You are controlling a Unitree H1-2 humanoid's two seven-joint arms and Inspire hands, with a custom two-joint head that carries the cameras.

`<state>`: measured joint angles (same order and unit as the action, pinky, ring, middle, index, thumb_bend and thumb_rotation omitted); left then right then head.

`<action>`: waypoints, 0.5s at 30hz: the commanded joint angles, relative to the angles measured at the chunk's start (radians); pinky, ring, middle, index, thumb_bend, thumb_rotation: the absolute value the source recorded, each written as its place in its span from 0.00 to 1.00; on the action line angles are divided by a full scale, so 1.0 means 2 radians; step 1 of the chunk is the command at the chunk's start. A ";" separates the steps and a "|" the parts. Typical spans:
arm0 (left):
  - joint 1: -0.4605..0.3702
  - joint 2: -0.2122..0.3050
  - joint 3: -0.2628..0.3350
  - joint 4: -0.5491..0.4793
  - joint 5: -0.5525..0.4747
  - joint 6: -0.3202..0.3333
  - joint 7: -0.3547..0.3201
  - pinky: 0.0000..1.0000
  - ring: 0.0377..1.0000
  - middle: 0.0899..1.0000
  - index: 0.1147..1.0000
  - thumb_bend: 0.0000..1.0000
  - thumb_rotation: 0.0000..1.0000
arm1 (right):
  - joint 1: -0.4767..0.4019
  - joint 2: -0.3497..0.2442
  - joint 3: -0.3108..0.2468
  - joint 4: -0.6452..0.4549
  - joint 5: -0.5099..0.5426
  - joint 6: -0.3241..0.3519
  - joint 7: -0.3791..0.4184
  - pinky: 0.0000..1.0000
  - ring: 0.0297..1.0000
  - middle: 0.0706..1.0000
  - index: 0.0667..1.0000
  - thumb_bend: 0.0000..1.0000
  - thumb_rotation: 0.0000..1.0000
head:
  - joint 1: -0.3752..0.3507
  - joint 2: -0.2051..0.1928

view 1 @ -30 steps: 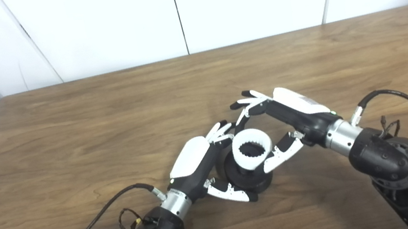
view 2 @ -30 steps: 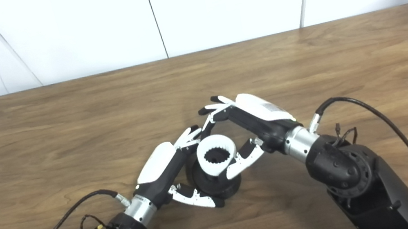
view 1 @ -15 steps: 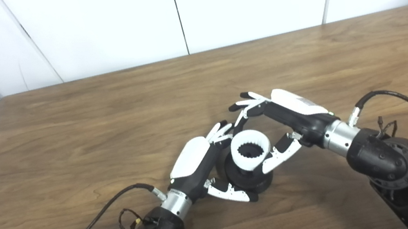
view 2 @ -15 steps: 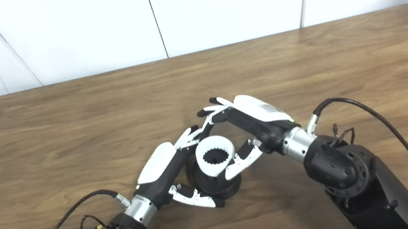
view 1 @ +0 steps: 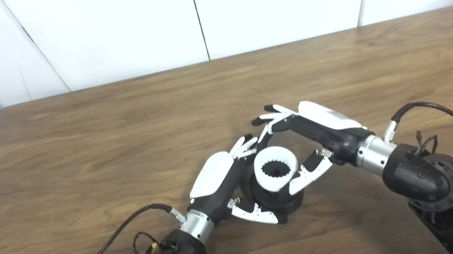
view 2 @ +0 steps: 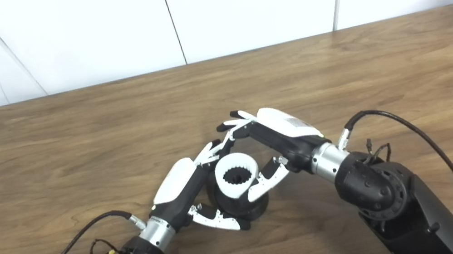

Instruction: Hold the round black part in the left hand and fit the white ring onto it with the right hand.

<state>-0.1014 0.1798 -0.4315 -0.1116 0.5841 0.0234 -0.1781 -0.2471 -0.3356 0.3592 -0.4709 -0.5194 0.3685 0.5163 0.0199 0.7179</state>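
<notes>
The fitting step is judged to be in hand: at lower centre of the frame the round black part (view 1: 276, 196) is clasped on the table (view 1: 72, 139) by the left hand (view 1: 222, 182), while the white ring (view 1: 276, 169) is pinched by the right hand (view 1: 311, 140) and held on top of the part, slightly tilted. Levelling and pressing down are judged to be called for next. Compared with a second earlier, the ring and right hand are seen shifted slightly left and lower.
</notes>
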 commanded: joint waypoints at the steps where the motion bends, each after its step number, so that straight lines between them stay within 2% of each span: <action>1: 0.008 0.007 -0.004 0.008 0.008 0.023 -0.023 0.89 1.00 0.94 0.62 0.84 0.21 | -0.014 0.003 -0.003 -0.004 0.000 -0.019 -0.009 0.94 1.00 0.89 0.45 0.53 0.15 | 0.000 0.001; 15: 0.005 0.006 -0.004 0.008 0.007 0.021 -0.022 0.89 1.00 0.94 0.61 0.85 0.20 | -0.011 -0.001 -0.003 -0.004 0.003 -0.021 -0.008 0.96 1.00 0.89 0.45 0.52 0.15 | 0.001 0.002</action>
<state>-0.1018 0.1767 -0.4302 -0.1120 0.5830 0.0254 -0.1781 -0.2453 -0.3364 0.3593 -0.4709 -0.5172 0.3684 0.5157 0.0215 0.7194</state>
